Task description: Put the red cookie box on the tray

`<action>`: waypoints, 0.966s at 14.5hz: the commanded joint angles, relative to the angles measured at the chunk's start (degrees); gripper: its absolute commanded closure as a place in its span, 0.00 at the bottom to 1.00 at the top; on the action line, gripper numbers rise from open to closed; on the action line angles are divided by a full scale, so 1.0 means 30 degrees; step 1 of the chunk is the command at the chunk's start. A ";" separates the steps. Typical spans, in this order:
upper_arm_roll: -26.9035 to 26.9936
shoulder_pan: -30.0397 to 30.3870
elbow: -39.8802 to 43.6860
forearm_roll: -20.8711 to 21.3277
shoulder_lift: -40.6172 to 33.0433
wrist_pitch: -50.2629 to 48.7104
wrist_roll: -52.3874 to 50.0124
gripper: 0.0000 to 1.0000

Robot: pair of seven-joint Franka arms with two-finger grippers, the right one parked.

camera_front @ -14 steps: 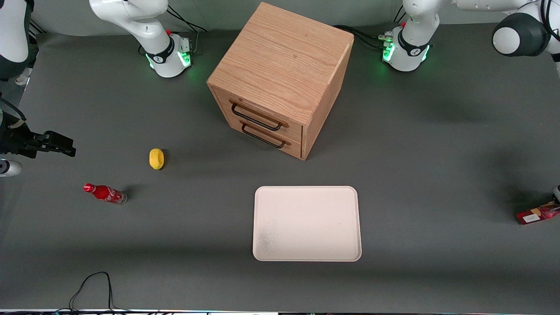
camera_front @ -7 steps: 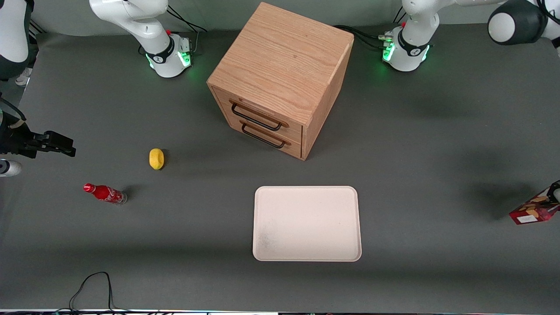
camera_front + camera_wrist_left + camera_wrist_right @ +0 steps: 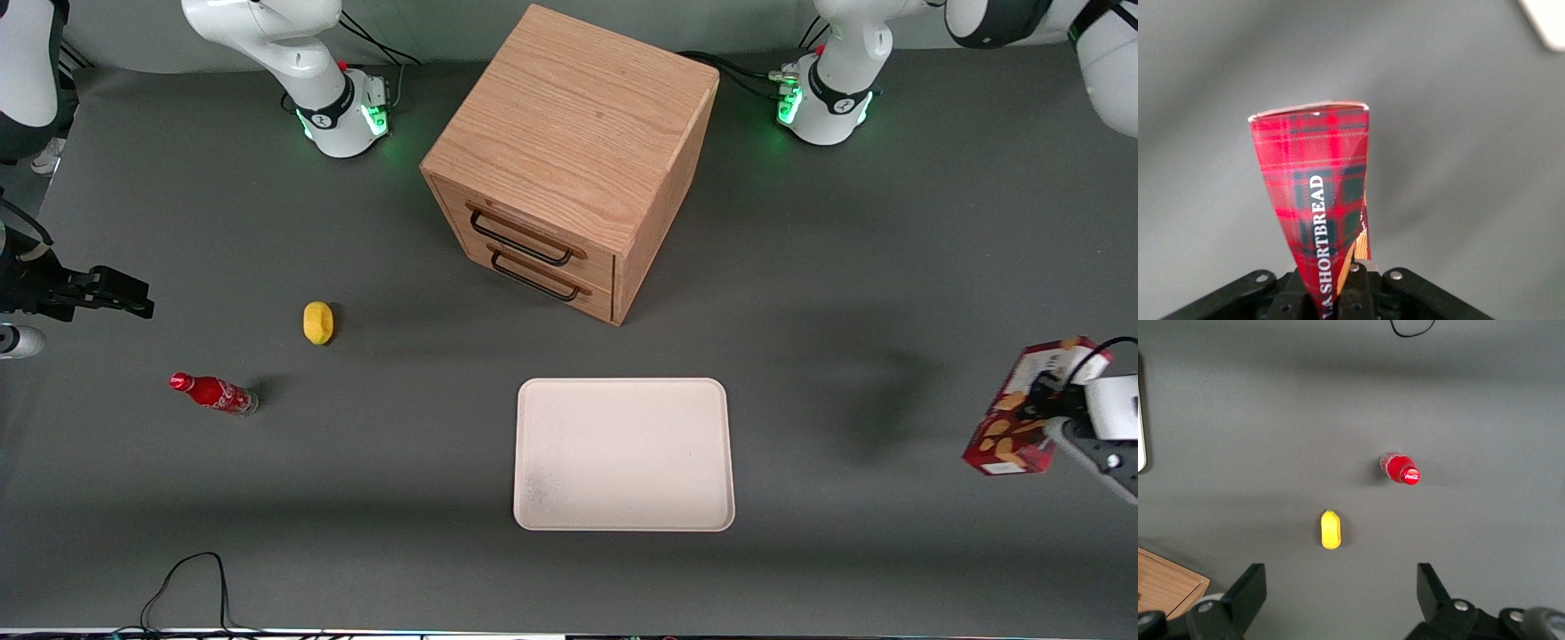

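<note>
Gripper (image 3: 1049, 411), partly cut off at the frame edge, jaws pinching the tilted plaid carton box (image 3: 1022, 413) above the bench (image 3: 845, 551), well apart from the flat, rimmed tray (image 3: 622, 453).

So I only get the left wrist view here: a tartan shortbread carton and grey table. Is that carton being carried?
Observer: Yes. The gripper is shut on the red cookie box, lifted off the table at the working arm's end.
Operator: Is there somewhere to put it?
Observer: The tray lies flat in front of the wooden cabinet, with nothing on it.
Operator: Anything else around?
Observer: A cola bottle and a yellow object sit toward the parked arm's end.
</note>
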 commanded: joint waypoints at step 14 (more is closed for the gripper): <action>-0.1002 -0.8460 -0.0284 0.0025 0.3145 0.7885 -2.2241 1.00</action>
